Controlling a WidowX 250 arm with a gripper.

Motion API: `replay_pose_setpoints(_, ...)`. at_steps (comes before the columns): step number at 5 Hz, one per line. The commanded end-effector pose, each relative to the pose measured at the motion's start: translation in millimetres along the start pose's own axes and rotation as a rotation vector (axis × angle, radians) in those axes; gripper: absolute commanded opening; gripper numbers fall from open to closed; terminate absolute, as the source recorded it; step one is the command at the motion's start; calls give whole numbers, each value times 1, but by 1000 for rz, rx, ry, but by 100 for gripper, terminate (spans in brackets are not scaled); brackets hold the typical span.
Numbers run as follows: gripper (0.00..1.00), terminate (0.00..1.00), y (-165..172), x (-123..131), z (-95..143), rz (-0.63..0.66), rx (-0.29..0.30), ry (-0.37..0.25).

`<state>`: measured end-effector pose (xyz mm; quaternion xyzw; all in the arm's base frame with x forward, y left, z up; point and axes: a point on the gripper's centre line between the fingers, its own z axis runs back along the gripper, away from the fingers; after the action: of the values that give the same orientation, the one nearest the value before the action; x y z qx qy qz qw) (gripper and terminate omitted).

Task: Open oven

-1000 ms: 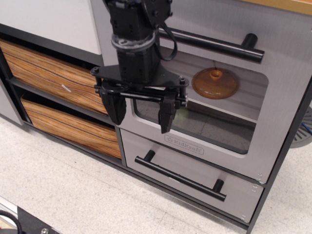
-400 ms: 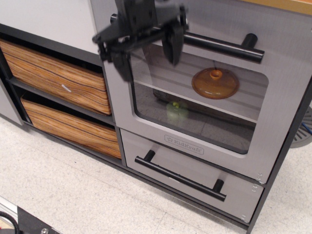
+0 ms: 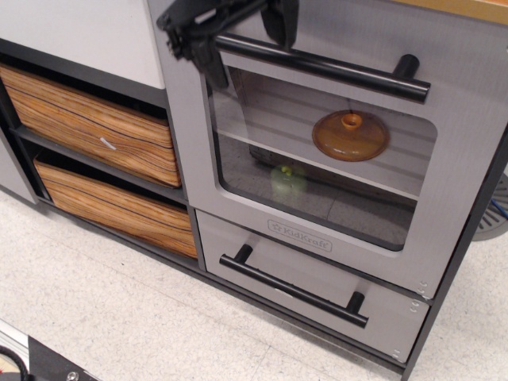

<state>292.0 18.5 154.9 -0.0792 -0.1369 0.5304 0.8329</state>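
The grey oven door [image 3: 456, 171] with its clear window and "KidKraft" logo [image 3: 299, 236] looks shut. Its long black bar handle [image 3: 341, 70] runs along the top of the door. My gripper [image 3: 244, 40] is open at the top of the view, mostly cut off by the frame edge. One finger [image 3: 209, 57] hangs at the left end of the handle, and the other [image 3: 282, 20] is above the bar. The bar's left end lies between them in the image. I cannot tell whether they touch it.
Inside the oven, an orange lid [image 3: 350, 135] and a small green object [image 3: 287, 179] show through the window. A windowless grey drawer [image 3: 254, 238] with a black bar handle [image 3: 294, 289] sits below. Two wood-grain drawers [image 3: 87, 119] [image 3: 111, 198] are at the left. The floor [image 3: 119, 317] is speckled.
My gripper has risen from in front of the oven window to the left end of the door handle. It has stayed open. The door has not moved.
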Motion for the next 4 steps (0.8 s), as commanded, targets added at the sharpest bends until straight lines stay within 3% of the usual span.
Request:
replay_pose_setpoints(1,100,0,-11,15,-9,71,-45,-27)
replay_pose_setpoints(3,100,0,-9,9,-32,42,-45,-66)
replay_pose_setpoints(4,100,0,4,0,-36,5,8,-51)
